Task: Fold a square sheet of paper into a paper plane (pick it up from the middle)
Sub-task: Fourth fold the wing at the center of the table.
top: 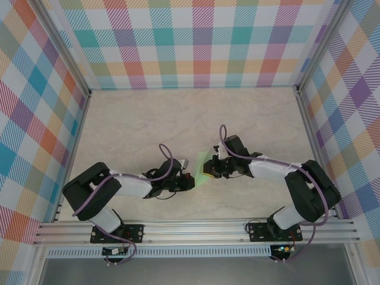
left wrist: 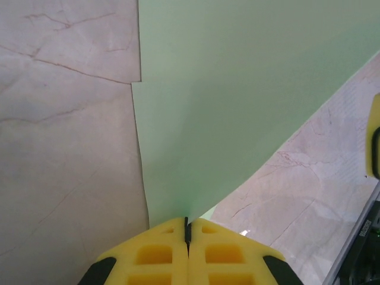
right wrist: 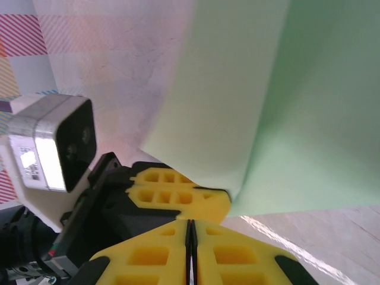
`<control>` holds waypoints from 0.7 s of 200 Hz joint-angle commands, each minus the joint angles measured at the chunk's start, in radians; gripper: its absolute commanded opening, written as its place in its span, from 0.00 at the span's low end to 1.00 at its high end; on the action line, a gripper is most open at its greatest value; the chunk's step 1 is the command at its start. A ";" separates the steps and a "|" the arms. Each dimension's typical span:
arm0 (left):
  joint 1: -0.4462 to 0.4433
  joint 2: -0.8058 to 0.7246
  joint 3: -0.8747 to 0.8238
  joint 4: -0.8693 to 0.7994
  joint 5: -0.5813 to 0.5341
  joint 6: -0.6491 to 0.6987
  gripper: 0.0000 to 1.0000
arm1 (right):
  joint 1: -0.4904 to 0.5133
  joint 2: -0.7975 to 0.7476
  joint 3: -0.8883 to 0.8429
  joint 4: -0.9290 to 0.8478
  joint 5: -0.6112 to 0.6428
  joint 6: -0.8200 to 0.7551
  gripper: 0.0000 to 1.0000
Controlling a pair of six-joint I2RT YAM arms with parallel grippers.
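A cream, marble-veined table (top: 148,119) lies between walls of bright plaid (top: 196,41), and my two arms meet above its near half. My left gripper (left wrist: 187,228) has its yellow foam pads pressed flat together, and the bottom tip of the square sheet of paper (left wrist: 237,89) is pinched in the seam between them. From there the pale-green paper fans up and away toward twelve and one o'clock, lifted off the table. I judge this low corner pinch is meant to anchor the sheet while it is creased. My right gripper (right wrist: 190,231) is slightly open, with a narrow gap between the pads. The paper's lower edge passes just beyond its tips at one o'clock, and I cannot tell whether any paper is caught there. In my left wrist view one of the right fingers (left wrist: 374,136) sits at three o'clock, apart from the paper's edge, which suggests it is not. From above, the sheet stands on edge between the two grippers, near the table's centre. A stepped edge at ten o'clock in the left wrist view hints at overlapping layers, but the fold count is unclear. The sheet's top runs out of frame in both wrist views, and it hides the table behind it.
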 commanded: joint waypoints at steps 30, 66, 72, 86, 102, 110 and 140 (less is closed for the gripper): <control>0.038 0.067 -0.012 0.099 0.098 -0.012 0.00 | 0.010 0.086 0.058 0.089 -0.026 0.043 0.09; 0.058 0.084 -0.018 0.122 0.125 -0.023 0.00 | 0.010 0.132 0.074 0.102 -0.006 0.056 0.08; 0.063 0.086 -0.020 0.126 0.129 -0.024 0.00 | 0.010 0.134 0.076 0.100 0.000 0.056 0.08; 0.070 0.091 -0.023 0.133 0.138 -0.028 0.00 | 0.009 0.141 0.082 0.091 0.016 0.051 0.08; 0.076 0.092 -0.026 0.139 0.148 -0.031 0.00 | 0.010 0.154 0.089 0.082 0.029 0.046 0.08; 0.079 0.097 -0.024 0.139 0.153 -0.030 0.00 | 0.010 0.165 0.095 0.077 0.036 0.042 0.08; 0.091 0.107 -0.024 0.141 0.162 -0.036 0.00 | 0.009 0.201 0.109 0.079 0.056 0.031 0.07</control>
